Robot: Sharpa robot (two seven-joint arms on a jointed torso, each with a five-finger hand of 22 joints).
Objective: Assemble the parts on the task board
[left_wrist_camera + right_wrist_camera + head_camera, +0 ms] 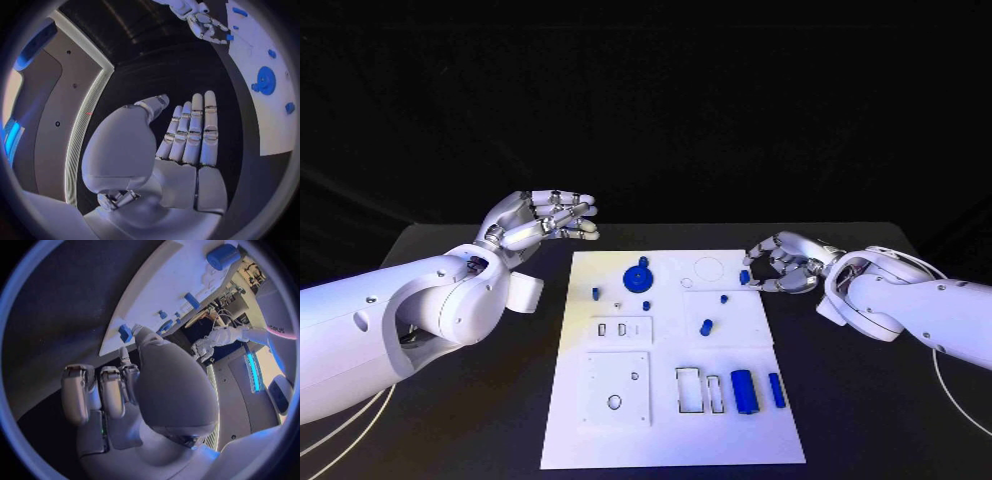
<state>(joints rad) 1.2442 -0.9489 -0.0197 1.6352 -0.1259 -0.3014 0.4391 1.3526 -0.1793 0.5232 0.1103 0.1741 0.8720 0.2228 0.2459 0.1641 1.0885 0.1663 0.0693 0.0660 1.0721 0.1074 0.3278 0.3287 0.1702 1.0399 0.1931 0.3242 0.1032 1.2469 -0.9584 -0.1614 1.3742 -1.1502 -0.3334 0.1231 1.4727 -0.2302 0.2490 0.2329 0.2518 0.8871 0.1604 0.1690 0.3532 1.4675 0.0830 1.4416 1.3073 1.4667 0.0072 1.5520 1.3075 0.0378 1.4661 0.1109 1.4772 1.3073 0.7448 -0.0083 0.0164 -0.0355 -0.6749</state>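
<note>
- Right hand (788, 264) sits at the right edge of the task board (733, 440), toward its far end, fingers curled in. The right wrist view shows a small blue part (125, 333) right at the thumb tip, and the left wrist view has that blue bit at the fingertips too, so I'd say it's reaching around it, not yet pinching it, though contact is hard to confirm.
- Left hand (538, 222) hovers off the board's far left corner, over the black table (473, 420). Its wrist view shows the fingers (195, 131) laid out straight and together, thumb apart, holding nothing.
- Doing this step well, my guess: make the pinch firm but light, lift the piece straight up, line it up square over its slot before lowering. No sideways dragging across the plate.
- Other parts lie loose on the board: a round blue disc (638, 277) near the far left, a few small pegs mid-board, two blue pieces lying flat toward the near right corner.
- Left hand could steady the board's edge if it slides.
</note>
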